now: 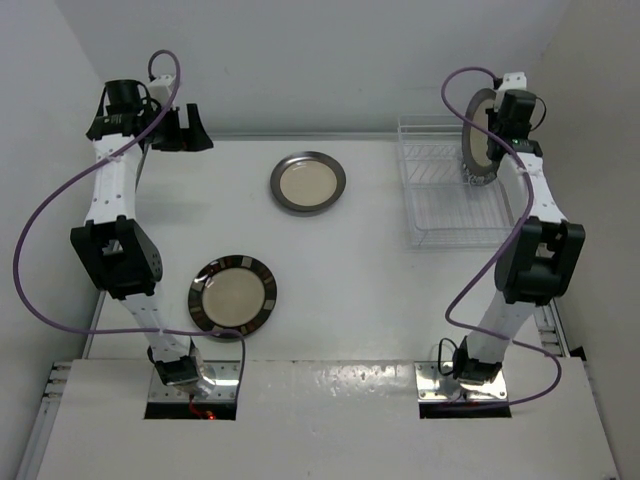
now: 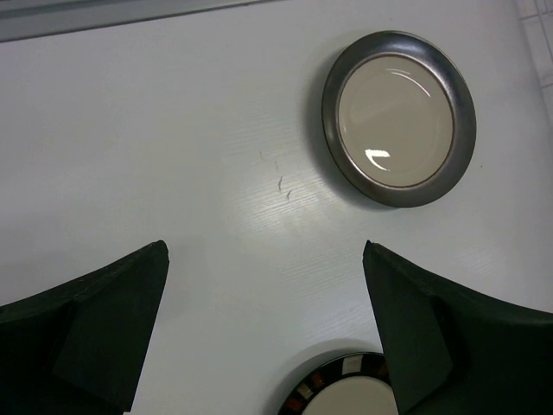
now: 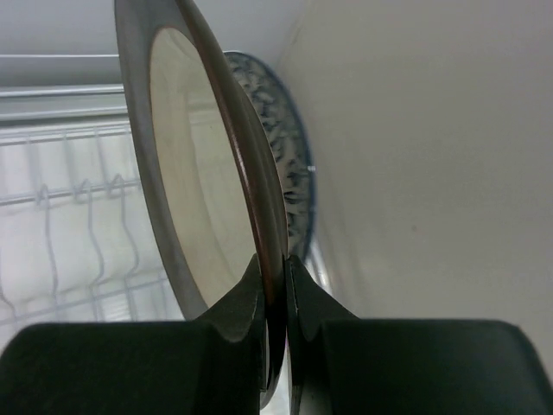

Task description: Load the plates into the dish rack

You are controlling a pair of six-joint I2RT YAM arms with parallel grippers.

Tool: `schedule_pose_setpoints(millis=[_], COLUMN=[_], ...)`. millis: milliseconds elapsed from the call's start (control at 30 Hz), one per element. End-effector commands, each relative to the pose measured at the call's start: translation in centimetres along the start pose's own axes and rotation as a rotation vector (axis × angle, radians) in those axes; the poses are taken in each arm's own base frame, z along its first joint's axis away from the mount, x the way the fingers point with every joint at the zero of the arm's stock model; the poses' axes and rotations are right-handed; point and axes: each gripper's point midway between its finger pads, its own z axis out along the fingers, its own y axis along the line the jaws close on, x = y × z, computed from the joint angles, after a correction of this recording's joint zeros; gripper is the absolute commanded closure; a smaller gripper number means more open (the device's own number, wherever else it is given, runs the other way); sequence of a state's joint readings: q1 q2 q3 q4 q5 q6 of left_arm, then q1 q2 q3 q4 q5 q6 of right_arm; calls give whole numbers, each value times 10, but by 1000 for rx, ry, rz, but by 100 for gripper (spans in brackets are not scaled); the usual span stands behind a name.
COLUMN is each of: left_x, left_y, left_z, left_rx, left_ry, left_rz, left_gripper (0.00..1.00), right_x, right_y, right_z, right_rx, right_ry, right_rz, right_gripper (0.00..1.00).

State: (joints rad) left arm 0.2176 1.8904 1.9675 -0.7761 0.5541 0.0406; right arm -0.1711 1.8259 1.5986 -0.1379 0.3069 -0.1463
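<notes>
The white wire dish rack (image 1: 455,195) stands at the back right; its tines show in the right wrist view (image 3: 60,216). My right gripper (image 1: 500,130) (image 3: 275,264) is shut on the rim of a cream plate with a grey rim (image 1: 480,135) (image 3: 186,164), held upright on edge above the rack. The white-and-blue floral plate (image 3: 292,147) stands upright just behind it. A second grey-rimmed plate (image 1: 307,183) (image 2: 399,117) lies flat at the back centre. The striped-rim plate (image 1: 232,294) (image 2: 346,393) lies flat at the near left. My left gripper (image 1: 180,130) (image 2: 265,246) is open and empty, high at the back left.
The right side wall (image 3: 432,173) is close beside the rack and the held plate. The back wall (image 1: 320,60) runs behind the table. The arm bases (image 1: 190,375) sit at the near edge.
</notes>
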Motion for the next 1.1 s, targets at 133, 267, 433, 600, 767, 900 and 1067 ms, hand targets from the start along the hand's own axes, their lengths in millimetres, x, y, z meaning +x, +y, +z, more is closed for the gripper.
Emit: schedule_pose_setpoints(millis=[133, 267, 433, 600, 767, 900, 1067], left_x=[-2, 2, 2, 2, 5, 34, 82], left_y=[-5, -4, -2, -2, 3, 12, 21], left_z=[-5, -4, -4, -4, -5, 1, 8], left_rx=[2, 3, -6, -6, -38, -70, -64], left_ry=[-13, -6, -4, -4, 4, 77, 194], left_rz=[14, 18, 18, 18, 27, 21, 11], left_gripper=[0, 0, 0, 0, 0, 0, 0], right_x=[-91, -82, -77, -56, -40, -21, -11], right_y=[-32, -29, -11, 11, 22, 36, 47], right_z=[-9, -4, -6, 6, 7, 10, 13], right_rx=[130, 142, 109, 110, 127, 88, 66], right_ry=[-283, -257, -266, -212, -189, -155, -131], right_rz=[103, 120, 110, 72, 91, 124, 132], right_gripper=[100, 100, 100, 100, 100, 100, 99])
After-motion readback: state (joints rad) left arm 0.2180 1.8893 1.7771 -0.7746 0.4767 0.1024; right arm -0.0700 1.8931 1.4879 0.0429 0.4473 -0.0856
